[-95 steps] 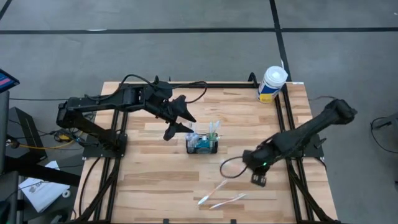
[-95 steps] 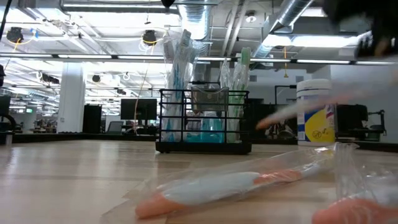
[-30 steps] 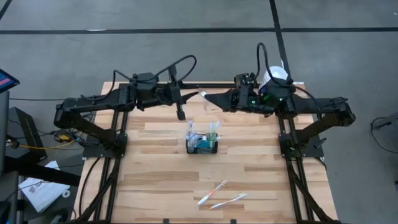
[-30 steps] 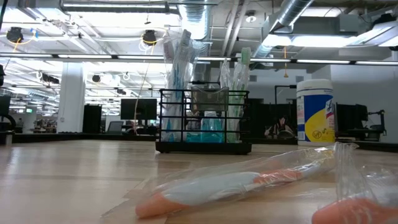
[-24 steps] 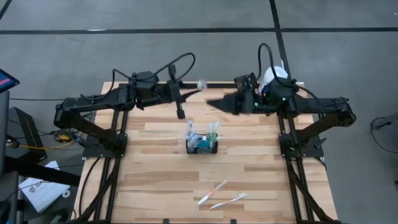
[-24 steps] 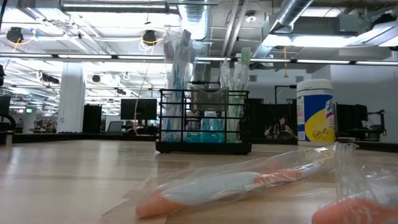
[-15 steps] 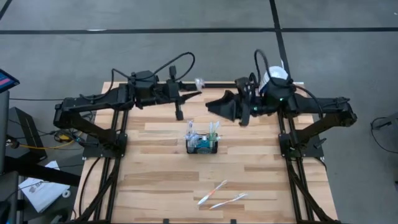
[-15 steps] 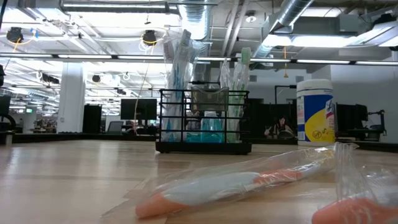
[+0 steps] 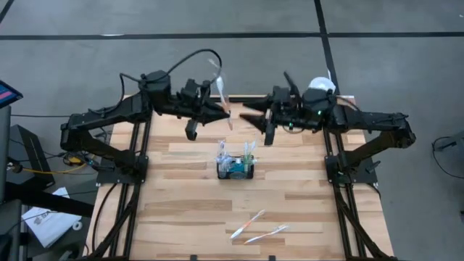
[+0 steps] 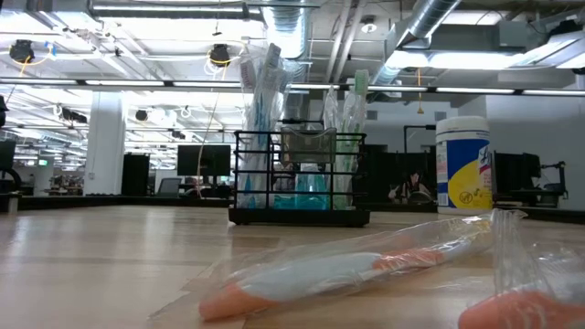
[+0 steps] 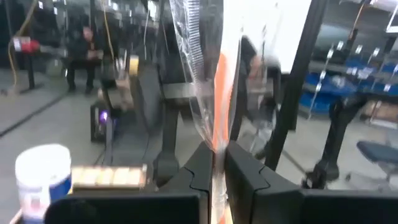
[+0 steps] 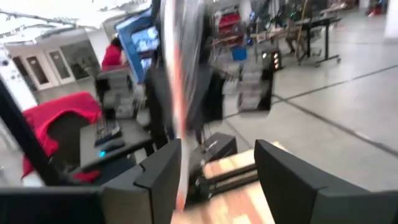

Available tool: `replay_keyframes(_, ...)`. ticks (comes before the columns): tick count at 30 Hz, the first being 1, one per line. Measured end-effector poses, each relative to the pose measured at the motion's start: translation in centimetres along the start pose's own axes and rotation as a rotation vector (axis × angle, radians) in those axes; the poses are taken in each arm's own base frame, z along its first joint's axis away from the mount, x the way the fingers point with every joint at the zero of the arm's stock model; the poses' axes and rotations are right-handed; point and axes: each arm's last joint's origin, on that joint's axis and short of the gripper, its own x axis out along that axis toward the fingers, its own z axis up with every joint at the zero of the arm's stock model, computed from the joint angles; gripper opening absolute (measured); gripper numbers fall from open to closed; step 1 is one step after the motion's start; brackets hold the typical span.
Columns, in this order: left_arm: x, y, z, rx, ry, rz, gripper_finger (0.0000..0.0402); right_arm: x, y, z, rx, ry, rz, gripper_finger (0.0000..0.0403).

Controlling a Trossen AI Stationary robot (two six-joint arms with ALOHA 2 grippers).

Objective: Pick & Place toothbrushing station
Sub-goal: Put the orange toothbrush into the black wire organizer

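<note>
High view: the left gripper (image 9: 226,112) hangs over the far side of the table (image 9: 181,217), its fingers pinched tight on a wrapped toothbrush (image 9: 222,93) that sticks up. The right gripper (image 9: 250,116) faces it just beside, fingers spread wide and holding nothing; whether it touches the wrapper is hard to tell. The black wire caddy (image 9: 235,170) stands mid-table with toothbrushes upright in it. Two more wrapped toothbrushes (image 9: 257,227) lie near the front edge. A white tub (image 9: 317,88) sits at the far right corner.
</note>
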Motion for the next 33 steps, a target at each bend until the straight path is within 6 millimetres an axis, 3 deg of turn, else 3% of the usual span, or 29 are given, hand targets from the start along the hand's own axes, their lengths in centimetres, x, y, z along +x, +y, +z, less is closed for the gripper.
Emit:
replay_keyframes(8,1.2,-0.1,-1.6,-0.020,0.099,-0.073,0.0010,-0.9,-0.6,2.9,-0.024,-0.053,0.033,0.0162)
replay_keyframes(17,2.3,0.0,-2.5,-0.054,0.124,-0.119,0.0010,0.2,-1.1,2.1,0.015,0.006,0.083,0.0146)
replay_keyframes(23,2.6,0.4,-2.7,-0.055,0.129,-0.117,0.0010,2.1,-1.0,1.7,0.036,-0.028,0.149,0.0140)
replay_keyframes(33,2.5,0.7,-2.7,-0.035,0.129,-0.116,0.0010,2.7,-1.1,1.9,0.091,-0.042,0.229,0.0138)
